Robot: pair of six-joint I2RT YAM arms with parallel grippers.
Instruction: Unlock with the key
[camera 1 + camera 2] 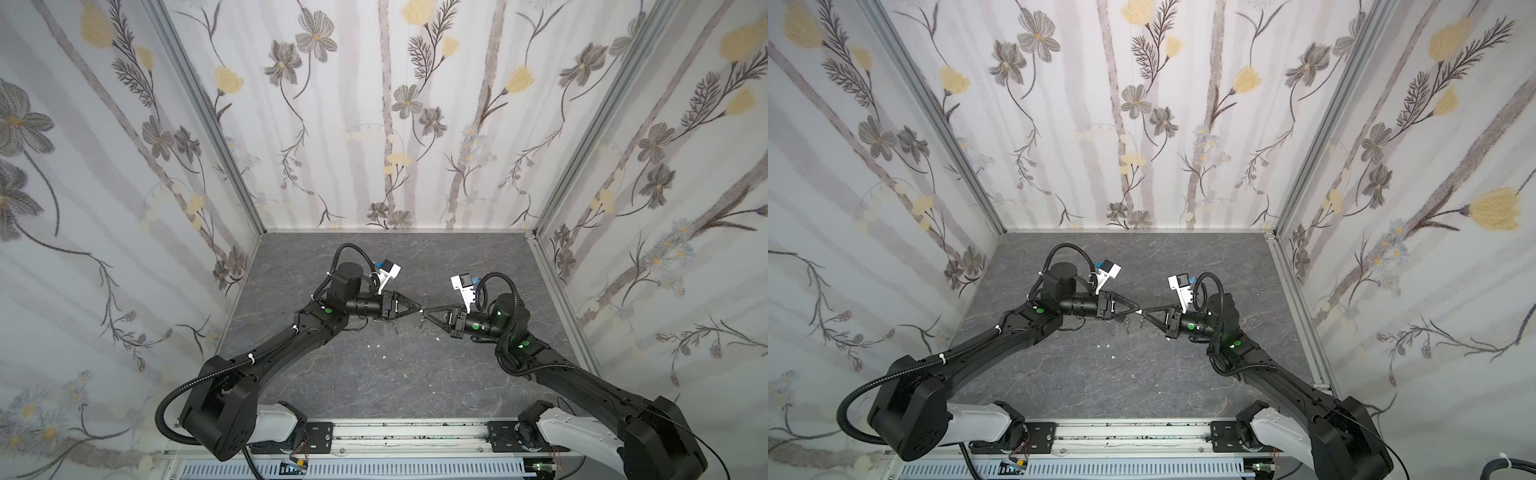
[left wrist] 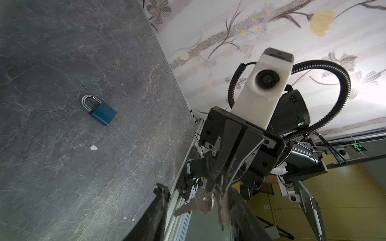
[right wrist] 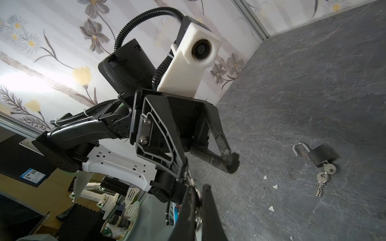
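- right pincer [image 2: 217, 186] clamped on key bunch [image 2: 198, 203], mid-air over counter [image 2: 62, 52]
- left pincer [image 3: 207, 167] jaws apart, tip to tip with right; keys sit between its fingers
- blue padlock [image 2: 100, 110], shackle closed, flat on counter, well apart from both

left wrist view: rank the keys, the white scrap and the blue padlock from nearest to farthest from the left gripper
1. keys: hanging inside the left gripper's open jaws.
2. white scrap: on the table, short of the padlock.
3. blue padlock: lying on the table, past the scrap.
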